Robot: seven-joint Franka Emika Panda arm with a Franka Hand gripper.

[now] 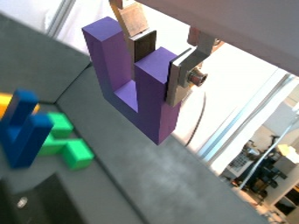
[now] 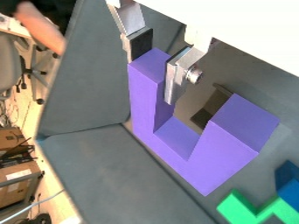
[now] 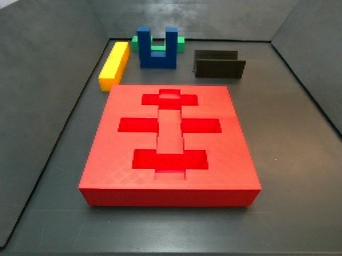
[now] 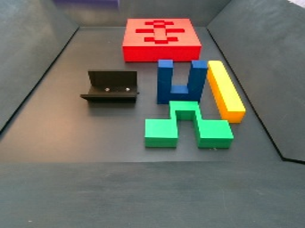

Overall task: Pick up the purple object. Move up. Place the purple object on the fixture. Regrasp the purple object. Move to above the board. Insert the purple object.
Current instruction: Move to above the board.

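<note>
My gripper (image 1: 160,61) is shut on one prong of the purple object (image 1: 149,105), a U-shaped block hanging base down, well above the floor. Both wrist views show this grip (image 2: 158,61), with the second prong free beside it (image 2: 239,122). The arm and gripper are out of both side views; only a thin purple strip (image 4: 89,3) shows at one frame edge. The red board (image 3: 120,150) lies on the floor and also shows far back (image 4: 134,36). The black fixture (image 3: 221,66) stands beyond the board, also seen in a side view (image 4: 113,87).
A blue U-shaped block (image 4: 179,78) stands next to the fixture, with a yellow bar (image 4: 226,89) and a green piece (image 4: 185,125) beside it. They also show below the gripper in a wrist view: blue (image 1: 24,131), green (image 1: 65,140). Dark walls ring the floor.
</note>
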